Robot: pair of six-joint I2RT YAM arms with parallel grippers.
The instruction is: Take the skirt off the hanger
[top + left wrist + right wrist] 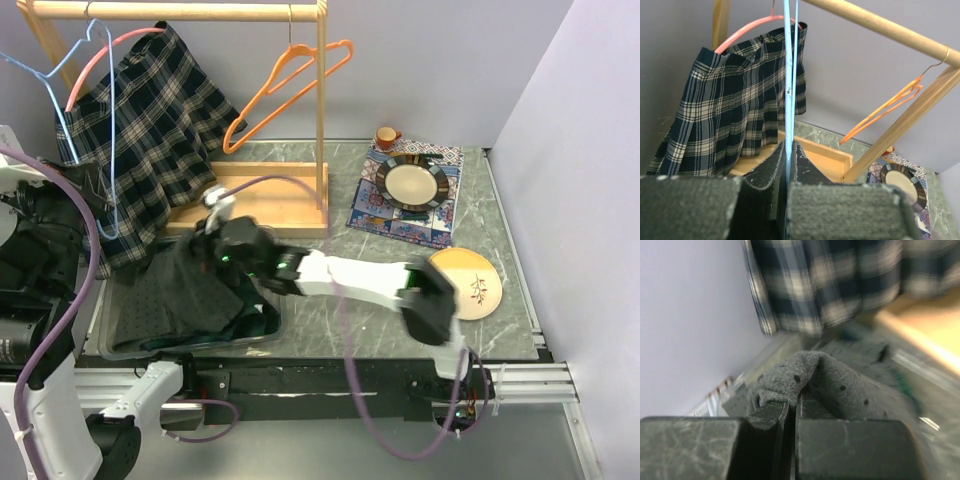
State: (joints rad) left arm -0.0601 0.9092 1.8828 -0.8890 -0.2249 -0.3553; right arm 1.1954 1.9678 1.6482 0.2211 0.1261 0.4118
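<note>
Right gripper (792, 407) closed, pinching grey dotted skirt (840, 385). The skirt hangs over clear bin (200, 349), lower left of top view. Left gripper (788, 150) clamped on blue hanger (790, 75). Plaid skirt (160, 130) hangs on pink hanger (100, 55), upper left.

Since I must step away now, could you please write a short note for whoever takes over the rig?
Left gripper: jaws shut on the bare blue hanger.
Right gripper: jaws shut on the dark dotted garment, over the bin.
Done: that garment is on no hanger.
Left: release it into the bin; the plaid skirt hangs on the pink hanger.
</note>
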